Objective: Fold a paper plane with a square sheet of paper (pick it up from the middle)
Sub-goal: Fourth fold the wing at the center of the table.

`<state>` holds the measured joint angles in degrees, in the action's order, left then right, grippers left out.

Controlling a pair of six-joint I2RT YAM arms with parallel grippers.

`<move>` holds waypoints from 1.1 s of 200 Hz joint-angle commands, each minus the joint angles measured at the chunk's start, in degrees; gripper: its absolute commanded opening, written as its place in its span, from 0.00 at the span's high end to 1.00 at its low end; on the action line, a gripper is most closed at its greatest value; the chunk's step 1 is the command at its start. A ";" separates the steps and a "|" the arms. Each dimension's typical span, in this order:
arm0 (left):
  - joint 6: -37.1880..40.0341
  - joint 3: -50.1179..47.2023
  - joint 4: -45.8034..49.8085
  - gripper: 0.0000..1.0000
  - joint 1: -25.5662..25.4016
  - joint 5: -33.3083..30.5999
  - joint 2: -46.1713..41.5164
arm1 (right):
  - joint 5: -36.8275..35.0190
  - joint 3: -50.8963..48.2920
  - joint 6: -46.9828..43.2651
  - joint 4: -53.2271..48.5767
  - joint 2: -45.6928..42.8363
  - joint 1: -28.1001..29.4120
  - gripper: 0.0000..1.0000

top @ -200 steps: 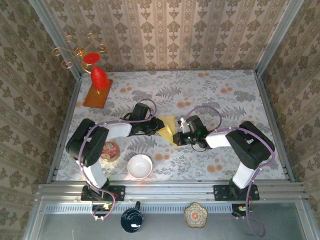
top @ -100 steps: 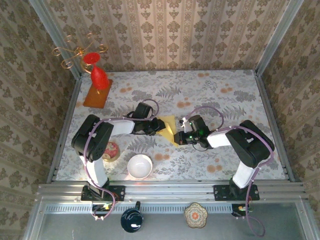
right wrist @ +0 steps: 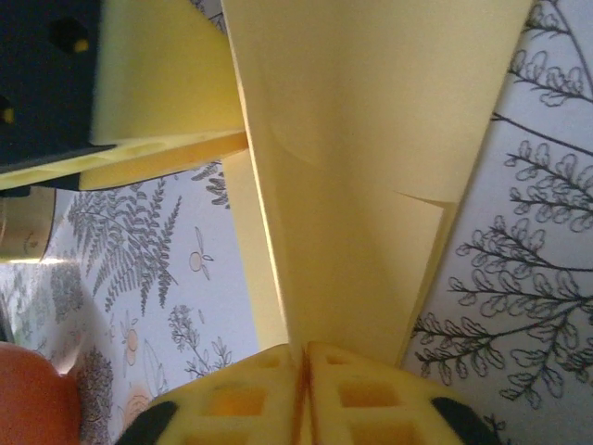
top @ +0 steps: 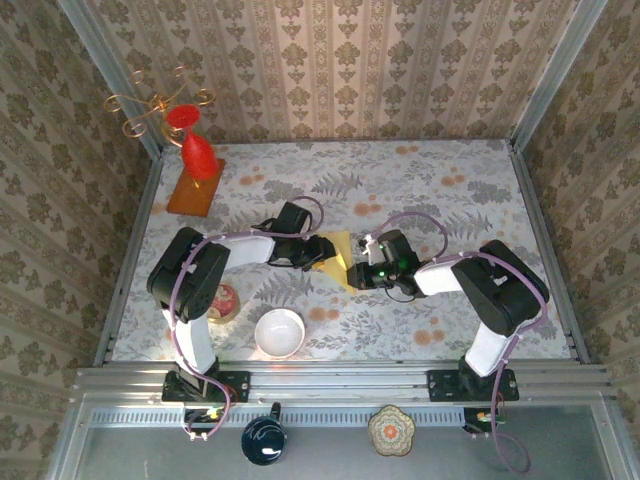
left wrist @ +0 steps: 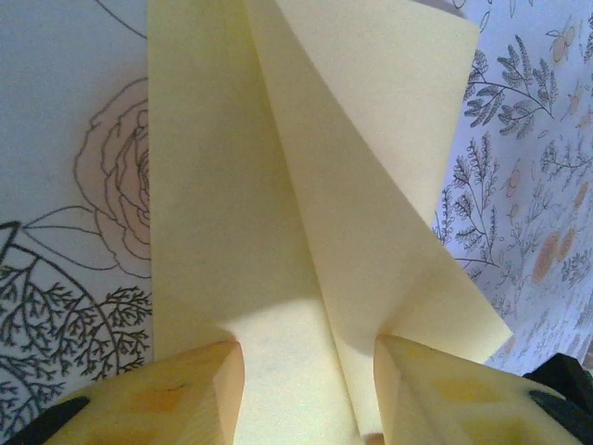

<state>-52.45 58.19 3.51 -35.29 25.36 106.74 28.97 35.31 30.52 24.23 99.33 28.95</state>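
The left end effector and right end effector meet low over a worktop covered in a pale cloth printed with grey ferns and orange blossoms. Walls papered in beige damask stripes close it in on three sides, and a metal rail runs along the near edge.

The folded paper lies on the cloth between the two. In the right wrist view the right end effector's yellow fingers are pressed together, pinching a raised fold of the paper in their seam. In the left wrist view the left end effector stands open. Its two yellow fingers are apart, and the paper runs flat between them without being clamped.

The paper is thin, matt and pale yellow, with sharp diagonal creases and overlapping flaps. The finger pads are blocky, with square recesses.

Nearer the arm bases than the left end effector sit a smooth white bowl and a small round reddish tin. Farther out to its left, a glossy red vase stands on a flat orange-brown board, beside a curly gold wire stand.
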 commanded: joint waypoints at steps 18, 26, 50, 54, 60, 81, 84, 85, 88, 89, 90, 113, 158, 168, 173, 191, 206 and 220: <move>1.38 0.00 8.03 0.55 -0.58 -4.21 2.55 | -0.94 0.68 0.16 -3.46 -3.48 -0.28 0.71; 1.38 0.31 8.56 0.54 -0.57 -4.48 2.60 | -1.28 0.77 0.06 -4.08 -4.23 -0.21 0.69; 1.56 0.86 9.68 0.53 -0.75 -4.88 2.86 | -3.11 1.08 0.17 -6.22 -6.51 -0.03 0.65; 1.56 0.99 9.91 0.53 -0.75 -4.95 2.86 | -3.56 1.08 0.09 -6.49 -6.92 0.12 0.65; 1.61 1.10 10.17 0.53 -0.77 -5.05 2.94 | -4.47 1.00 0.06 -7.00 -7.70 0.31 0.64; 1.60 1.22 10.53 0.53 -0.84 -5.15 3.04 | -9.08 1.14 -0.28 -9.62 -10.00 1.56 0.61; 1.64 1.30 10.55 0.53 -0.84 -5.22 3.04 | -9.98 1.30 -0.22 -10.43 -10.29 1.80 0.61; 1.64 1.30 10.55 0.53 -0.84 -5.23 3.04 | -10.34 1.32 -0.30 -10.69 -10.38 1.85 0.61; 1.64 1.31 10.55 0.53 -0.84 -5.16 3.04 | -11.14 1.60 -0.41 -11.46 -10.65 2.16 0.61; 1.64 1.31 10.55 0.53 -0.84 -5.15 3.04 | -11.49 1.65 -0.44 -11.69 -10.69 2.25 0.61; 1.64 1.31 10.55 0.53 -0.84 -5.20 3.04 | -11.75 1.71 -0.45 -11.81 -10.76 2.34 0.61; 1.39 1.13 10.38 0.53 -0.84 -5.15 3.08 | -16.69 2.66 -0.71 -14.98 -11.44 4.53 0.59; 1.21 0.96 9.94 0.53 -0.83 -4.97 3.21 | -24.00 7.25 -0.79 -22.06 -8.10 8.06 0.59; 1.16 0.87 9.85 0.53 -0.84 -4.89 3.21 | -25.01 8.22 -0.83 -23.02 -7.20 8.68 0.59; 1.12 0.87 9.84 0.53 -0.84 -4.89 3.13 | -25.46 8.76 -0.83 -23.44 -6.70 8.96 0.59; 1.12 0.71 9.67 0.53 -0.84 -4.80 3.04 | -26.03 10.38 -0.90 -24.21 -4.87 9.62 0.60; 1.05 0.69 9.43 0.53 -0.79 -4.63 3.04 | -26.67 11.45 -0.81 -24.68 -3.61 10.13 0.60; 1.03 0.59 9.30 0.53 -0.83 -4.54 2.97 | -26.94 12.12 -0.89 -24.76 -2.63 10.50 0.60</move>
<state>-52.21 60.23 6.83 -35.99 23.49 107.15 5.13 45.56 30.20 2.39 94.87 38.70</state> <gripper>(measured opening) 0.470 0.403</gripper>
